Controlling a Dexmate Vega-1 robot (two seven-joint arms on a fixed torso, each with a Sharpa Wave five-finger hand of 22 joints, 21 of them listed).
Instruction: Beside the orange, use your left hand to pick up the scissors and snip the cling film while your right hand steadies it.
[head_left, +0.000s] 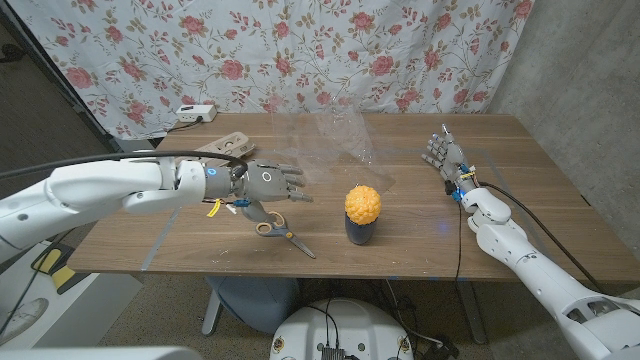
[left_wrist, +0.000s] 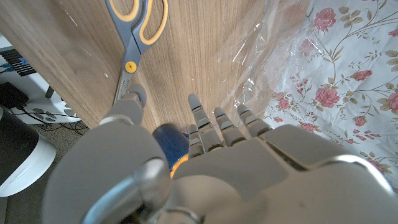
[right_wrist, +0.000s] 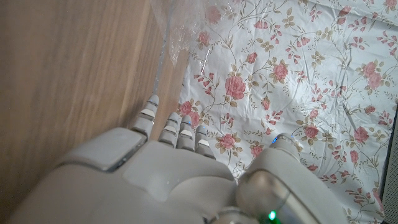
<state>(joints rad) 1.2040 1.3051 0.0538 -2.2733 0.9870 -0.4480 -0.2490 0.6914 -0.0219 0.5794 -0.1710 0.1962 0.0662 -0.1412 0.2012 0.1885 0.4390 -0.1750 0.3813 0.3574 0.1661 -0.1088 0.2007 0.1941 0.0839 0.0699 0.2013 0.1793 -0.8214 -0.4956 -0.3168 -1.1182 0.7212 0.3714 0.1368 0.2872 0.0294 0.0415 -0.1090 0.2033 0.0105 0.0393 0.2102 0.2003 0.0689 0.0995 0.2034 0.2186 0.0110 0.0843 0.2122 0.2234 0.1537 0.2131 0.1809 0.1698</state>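
- So, using the orange (head_left: 363, 203) as my landmark: it sits on a dark little cup near the front edge of the wooden table (head_left: 520, 150).
- Scissors (head_left: 283, 233) with grey and yellow handles lie flat on the table, just to the left of the orange and a bit nearer the front edge. Nothing is holding them.
- My left hand (head_left: 266, 183) hovers above the scissors, left of the orange, fingers spread and pointing toward it, nothing in its grasp. From the left wrist cam I see the scissors (left_wrist: 133, 32) past the fingertips (left_wrist: 194, 101).
- Cling film (head_left: 340, 135) is the clear sheet behind the orange, reaching toward the back of the table. Hard to trace its edges.
- My right hand (head_left: 443, 158) is well off to the right of the orange, fingers apart and empty, not touching the film.
- Behind it all hangs a floral curtain (head_left: 300, 50).
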